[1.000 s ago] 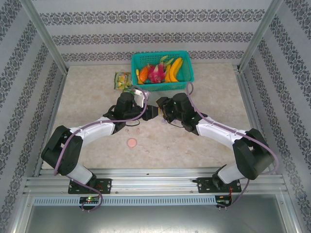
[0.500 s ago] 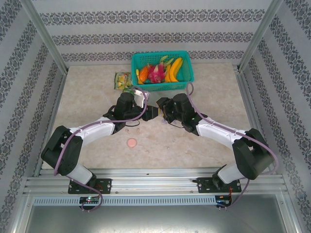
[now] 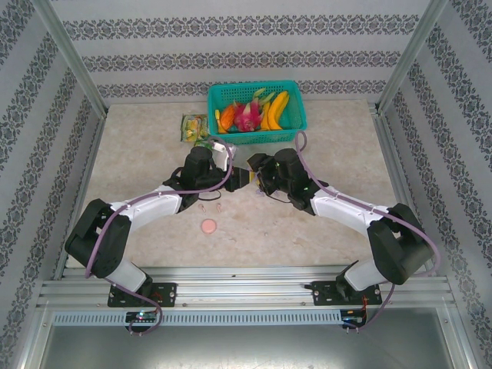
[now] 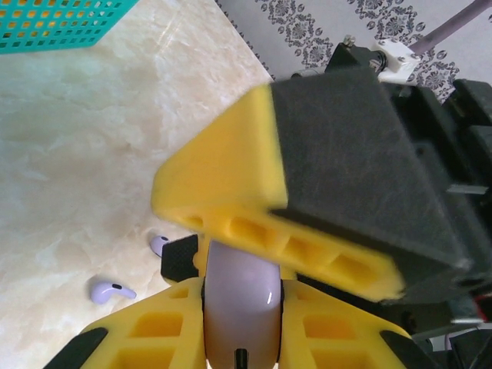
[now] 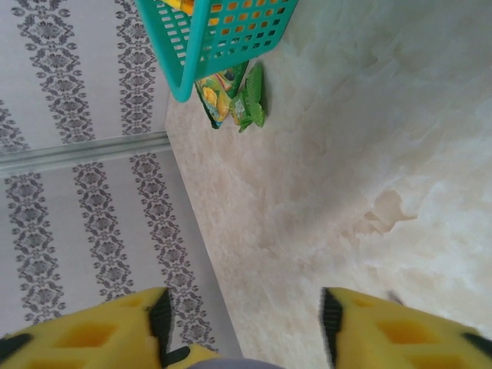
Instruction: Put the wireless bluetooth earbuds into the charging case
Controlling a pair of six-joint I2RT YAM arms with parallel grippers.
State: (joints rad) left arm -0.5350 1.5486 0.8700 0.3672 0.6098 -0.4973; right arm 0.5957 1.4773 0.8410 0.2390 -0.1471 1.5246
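Two buds (image 4: 113, 290): left lying on the table (image 4: 69, 192), a little apart, just beside the left gripper (image 4: 240, 269); neither is seated in the case (image 4: 240, 311).
Bud look: tiny, glossy, pale lilac, with a rounded head and a short stem.
Case: lilac, round and smooth, clamped edge-on in the left gripper's narrow jaws.
Right gripper (image 5: 246, 319): jaws spread wide, nothing pinched; it is held close over the case.
Risk one: the slick case could be twisted or squeezed out of the clamp if it is pried off-centre.
Risk two: the buds could be flicked away if the table is brushed.
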